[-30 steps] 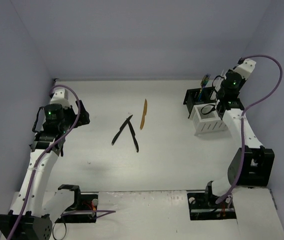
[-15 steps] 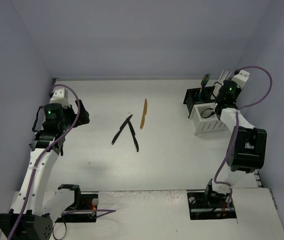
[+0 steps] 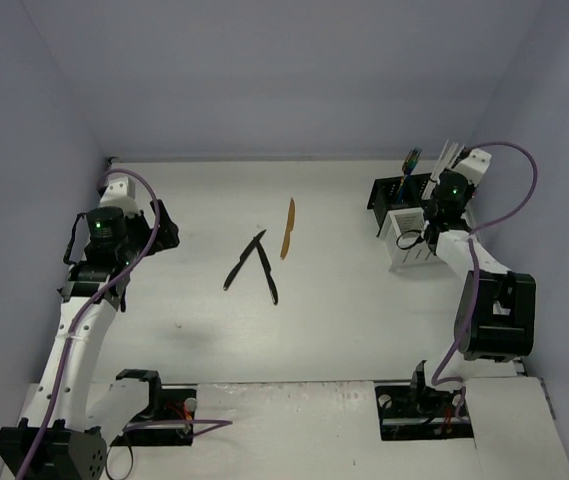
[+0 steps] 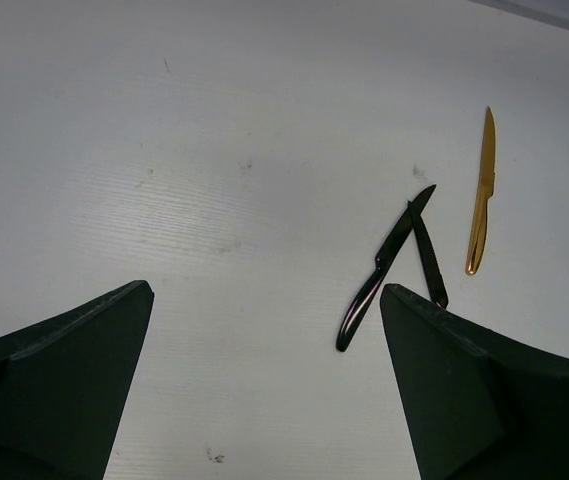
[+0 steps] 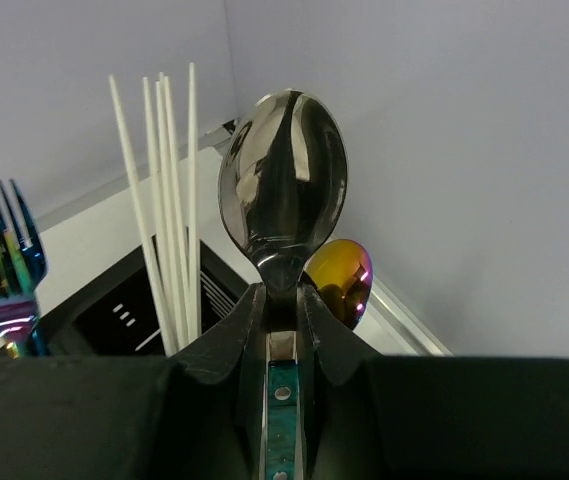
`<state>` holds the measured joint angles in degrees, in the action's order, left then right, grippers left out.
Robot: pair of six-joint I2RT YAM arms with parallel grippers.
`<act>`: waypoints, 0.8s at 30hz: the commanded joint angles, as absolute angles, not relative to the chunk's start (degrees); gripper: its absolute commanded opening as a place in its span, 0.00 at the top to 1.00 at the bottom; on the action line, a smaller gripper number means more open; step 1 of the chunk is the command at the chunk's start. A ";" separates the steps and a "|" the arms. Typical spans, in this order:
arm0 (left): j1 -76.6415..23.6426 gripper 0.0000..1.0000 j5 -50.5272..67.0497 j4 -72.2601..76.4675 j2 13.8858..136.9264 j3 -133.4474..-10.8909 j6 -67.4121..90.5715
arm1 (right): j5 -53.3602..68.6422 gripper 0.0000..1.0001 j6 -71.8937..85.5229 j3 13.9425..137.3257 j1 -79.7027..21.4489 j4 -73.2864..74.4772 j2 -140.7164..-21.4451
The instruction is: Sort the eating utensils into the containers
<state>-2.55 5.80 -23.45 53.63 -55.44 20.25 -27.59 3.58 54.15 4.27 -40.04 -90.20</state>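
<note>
My right gripper (image 3: 427, 220) is shut on a silver spoon with a teal handle (image 5: 282, 190), holding it at the neck. In the top view a loop of the arm's cable (image 3: 407, 239) shows over the white caddy (image 3: 419, 254). The black caddy (image 3: 396, 192) behind it holds an iridescent fork (image 5: 4, 265), thin white sticks (image 5: 164, 200) and an iridescent spoon (image 5: 341, 278). A gold knife (image 3: 288, 228) and two crossed black utensils (image 3: 244, 259) (image 3: 267, 273) lie mid-table; they also show in the left wrist view as the gold knife (image 4: 481, 190) and black pieces (image 4: 382, 268). My left gripper (image 4: 264, 400) is open and empty, well left of them.
Walls close the table at the back and both sides. The black caddy's slotted wall (image 5: 124, 312) is just in front of my right fingers. A few small dark marks (image 4: 214, 457) dot the tabletop.
The right gripper with the spoon has moved down, over the white caddy. The left arm has not moved.
</note>
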 commanded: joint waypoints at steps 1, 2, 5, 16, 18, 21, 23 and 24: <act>-2.20 0.03 6.26 -19.20 52.07 -55.21 21.01 | -29.22 1.00 2.90 53.22 1.92 -43.33 -86.13; -2.20 0.03 6.19 -19.16 51.87 -55.14 21.01 | -29.71 1.00 2.15 53.07 1.24 -43.33 -86.30; -2.20 0.03 5.92 -19.07 51.38 -54.99 20.95 | -31.33 0.99 1.59 51.99 0.35 -43.33 -86.30; -2.20 0.03 6.65 -18.72 50.71 -54.90 21.18 | -32.87 0.80 4.45 43.42 0.35 -43.15 -80.27; -2.20 0.03 6.68 -18.72 50.71 -54.78 21.18 | -33.02 0.69 4.26 42.93 -1.00 -42.54 -78.21; -2.20 0.03 6.85 -18.63 50.71 -54.84 21.23 | -31.48 0.55 4.18 45.73 -2.53 -38.47 -75.27; -2.20 0.03 6.86 -18.63 50.79 -54.93 21.26 | -27.95 0.50 4.79 49.00 -3.35 -31.33 -73.84; -2.20 0.03 6.86 -18.63 50.75 -54.93 21.22 | -25.81 0.50 5.41 51.71 -3.81 -27.30 -73.83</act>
<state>-2.55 6.19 -22.47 51.54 -53.76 20.36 -30.11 3.61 43.30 -1.93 -34.82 -78.42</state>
